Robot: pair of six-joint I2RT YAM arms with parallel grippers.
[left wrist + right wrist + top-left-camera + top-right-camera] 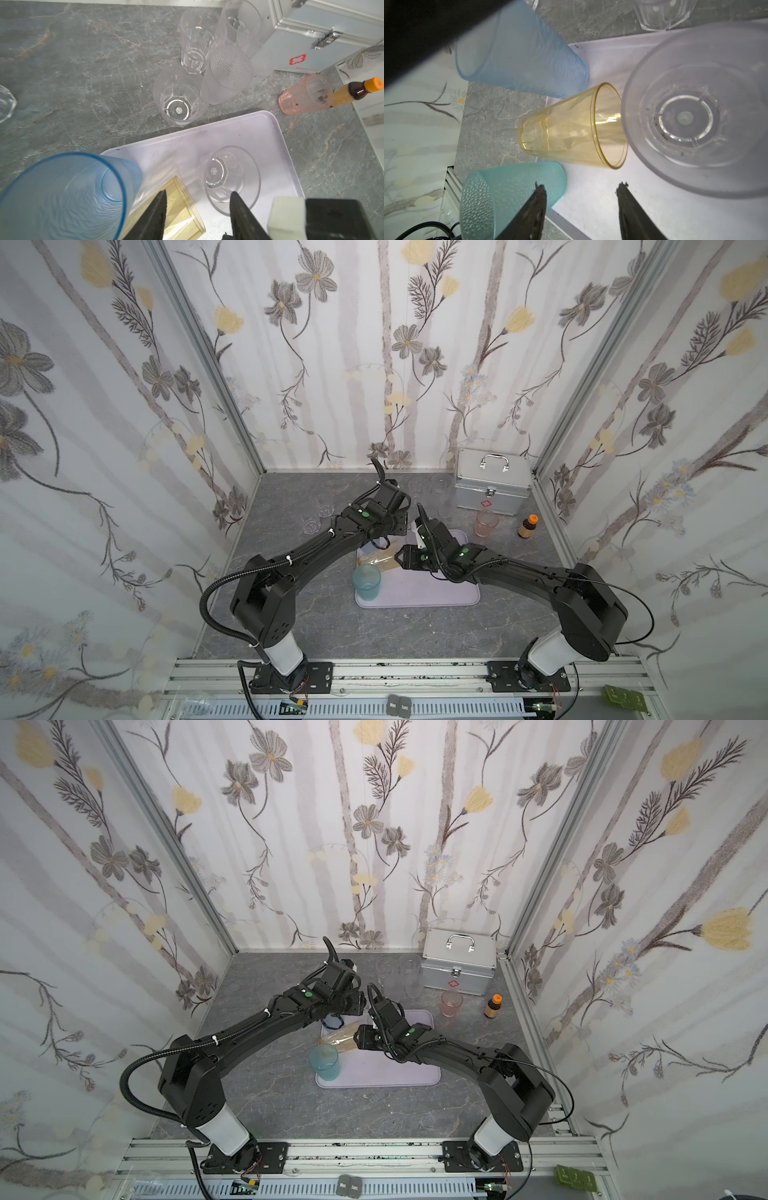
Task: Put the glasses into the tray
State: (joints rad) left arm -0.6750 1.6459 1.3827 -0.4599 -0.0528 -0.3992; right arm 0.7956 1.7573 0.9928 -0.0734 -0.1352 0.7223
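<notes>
Glasses [428, 489] are only partly gathered. A clear and frosted cluster waits on the grey bench [374, 635] beside the silver case [492, 483], above the tray in a top view. A pink tumbler [486, 523] stands to the right, near a brown bottle [528, 526], and two clear faceted ones [311, 524] stand at the left.

On the lilac tray [436, 591] I see a teal tumbler [367, 583] upright at its lower left corner, a blue tumbler [525, 52] by its upper left corner, and a short clear glass [226, 176] upright. An amber tumbler [571, 133] lies on its side with its base at the tray's left rim.

The left claw [198, 192] hovers over the clear glass, jaws apart and gripping nothing. The right claw [581, 187] hangs over bare tray facing the amber tumbler, jaws apart and empty.

This looks like the release stage. Next, each arm should lift straight clear of the crowded corner, then fetch a bench glass or right the amber one.
</notes>
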